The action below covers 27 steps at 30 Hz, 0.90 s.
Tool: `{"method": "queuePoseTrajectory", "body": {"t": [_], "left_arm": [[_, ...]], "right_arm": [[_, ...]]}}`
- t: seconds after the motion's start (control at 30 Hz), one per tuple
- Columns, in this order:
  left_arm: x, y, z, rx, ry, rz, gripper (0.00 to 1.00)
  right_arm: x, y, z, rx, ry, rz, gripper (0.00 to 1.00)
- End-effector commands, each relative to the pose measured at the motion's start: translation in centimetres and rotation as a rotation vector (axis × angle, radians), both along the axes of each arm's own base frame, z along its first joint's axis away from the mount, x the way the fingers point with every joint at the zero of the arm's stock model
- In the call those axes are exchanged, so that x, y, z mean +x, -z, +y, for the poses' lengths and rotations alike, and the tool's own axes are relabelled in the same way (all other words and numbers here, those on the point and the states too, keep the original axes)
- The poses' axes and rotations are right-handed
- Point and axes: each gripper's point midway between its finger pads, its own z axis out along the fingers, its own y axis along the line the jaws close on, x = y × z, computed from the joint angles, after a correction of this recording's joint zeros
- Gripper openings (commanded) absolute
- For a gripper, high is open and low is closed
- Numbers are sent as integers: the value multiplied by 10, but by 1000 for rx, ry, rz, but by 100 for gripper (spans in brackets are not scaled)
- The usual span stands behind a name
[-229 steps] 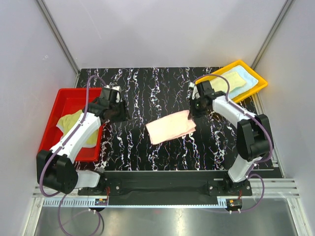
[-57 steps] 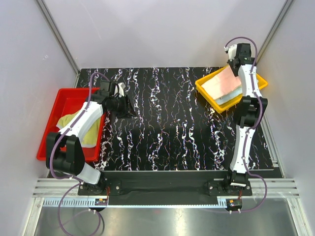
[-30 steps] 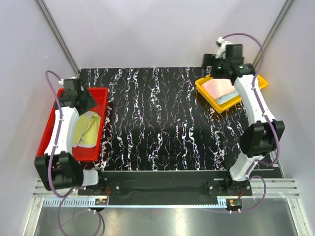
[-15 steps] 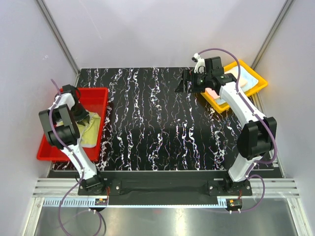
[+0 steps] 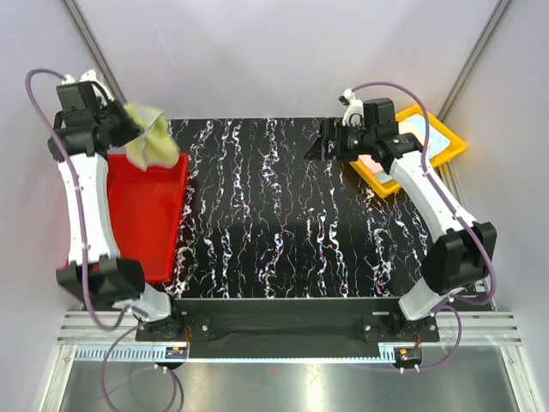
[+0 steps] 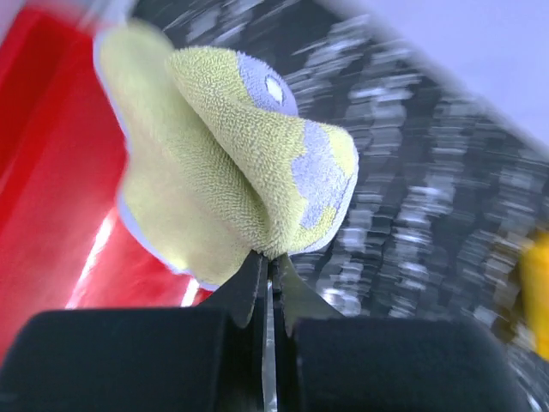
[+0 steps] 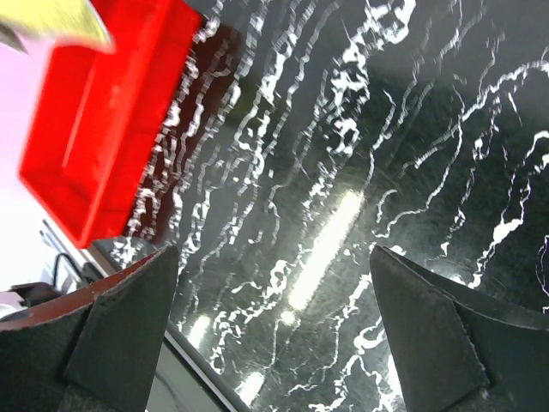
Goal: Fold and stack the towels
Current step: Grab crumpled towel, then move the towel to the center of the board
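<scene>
My left gripper (image 5: pixel 123 129) is raised above the far end of the red tray (image 5: pixel 129 225) and shut on a pale yellow-green towel (image 5: pixel 151 139). The bunched towel hangs in the air. In the left wrist view the jaws (image 6: pixel 270 268) pinch the towel's (image 6: pixel 225 163) lower fold. My right gripper (image 5: pixel 316 148) is open with nothing in it and hovers over the black table just left of the yellow tray (image 5: pixel 448 148). That tray holds folded towels, a peach-pink one (image 5: pixel 369 161) and a light blue one (image 5: pixel 432 132). The right wrist view shows its gripper (image 7: pixel 274 319) spread wide over bare table.
The red tray (image 7: pixel 101 129) at the left has nothing in it. The black marbled table (image 5: pixel 274 223) lies between the two trays. White walls and metal frame posts enclose the back and sides. The yellow tray's edge (image 6: pixel 537 292) shows far right in the left wrist view.
My left gripper shut on the yellow-green towel in the red tray and lifted it up and back, out of the tray. My right gripper moved left off the yellow tray, staying open.
</scene>
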Motion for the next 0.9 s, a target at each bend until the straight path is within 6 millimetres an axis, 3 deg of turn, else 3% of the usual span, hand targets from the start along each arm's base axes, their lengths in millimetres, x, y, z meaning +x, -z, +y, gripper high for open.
{"method": "queuePoseTrajectory", "body": {"t": [0.0, 0.1, 0.13, 0.17, 0.2, 0.23, 0.27, 0.3, 0.33, 0.37, 0.4, 0.43, 0.47, 0.5, 0.57, 0.6, 0.7, 0.8, 0.83, 0.87], "left_arm": [[-32, -75, -93, -107, 321, -204, 0], [-58, -83, -141, -165, 463, -241, 0], [-70, -84, -169, -193, 547, -246, 0], [-78, -84, -179, -212, 578, -255, 0], [-100, -94, -209, -237, 686, -308, 0], [-107, -64, -222, -298, 697, -240, 0], [-115, -49, -232, -325, 720, -220, 0], [-124, -48, -240, -333, 750, -263, 0], [-134, 2, -251, -378, 754, -141, 0], [-141, 25, -254, -398, 747, -93, 0], [-142, 31, -260, -409, 760, -131, 1], [-151, 55, -272, -469, 766, -79, 3], [-163, 105, -276, -511, 752, 21, 7], [-162, 118, -286, -552, 783, 8, 7], [-176, 157, -296, -596, 785, 115, 7], [-175, 175, -301, -570, 773, 164, 8], [-169, 196, -309, -509, 780, 219, 9], [-156, 198, -322, -504, 794, 237, 9], [-145, 180, -333, -504, 823, 198, 9], [-140, 176, -339, -505, 833, 197, 9]], "right_arm": [[-17, -45, 3, 57, -21, -91, 100], [-24, -44, -6, 22, 1, -94, 100], [-30, -52, -9, 27, 18, -114, 100], [-31, -52, -12, 26, 39, -116, 100], [-28, -45, -18, 13, 81, -121, 100], [-30, -50, -22, 44, 145, -99, 100], [-30, -47, -26, 45, 186, -83, 100], [-32, -37, -28, 37, 199, -49, 100], [-35, -31, -28, 38, 196, -25, 100], [-38, -25, -27, 38, 188, 1, 100], [-49, -14, -22, 48, 143, 55, 100], [-55, -7, -18, 53, 108, 77, 100], [-61, -2, -14, 67, 77, 95, 100], [-69, 13, -10, 87, 37, 123, 100], [-74, 23, -13, 79, 67, 126, 100], [-75, 42, -21, 32, 119, 146, 100], [-86, 73, -26, -52, 128, 207, 100], [-97, 94, -32, -133, 120, 239, 100], [-99, 94, -33, -141, 113, 230, 100], [-100, 94, -33, -141, 107, 225, 100]]}}
